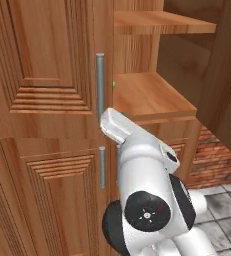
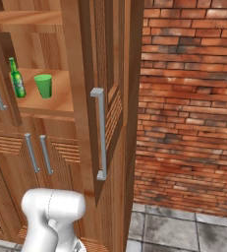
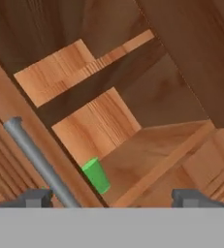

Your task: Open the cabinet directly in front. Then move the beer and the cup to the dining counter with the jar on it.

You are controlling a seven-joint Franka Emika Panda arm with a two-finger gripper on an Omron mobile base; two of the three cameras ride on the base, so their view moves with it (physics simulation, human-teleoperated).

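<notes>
Kitchen corner, brick wall (image 2: 188, 98) to the right, grey tiled floor below; tall wooden cabinet (image 1: 47, 65) ahead, its right door (image 2: 102, 98) swung out edge-on, left door closed
- Shelf (image 2: 53, 101), middle level, inside the open half: carries both task items
- Beer (image 2: 16, 78): green bottle, upright, long axis vertical, at the left end of the shelf beside the closed door's edge
- Cup (image 2: 43, 85): plain green, upright, rim up, just right of the beer and apart from it; in the hand view it sits low and left of centre, just right of the closed door's grey bar handle (image 3: 38, 162)
- Gripper (image 3: 111, 197): jaws spread wide, nothing between them, tips pointing up into the open half
- Key relation: both items lie forward and toward the left side of the opening, cup nearer the gripper's line than the beer; judged next reach goes in past the handle, leftward, with a sideways approach on an upright body
</notes>
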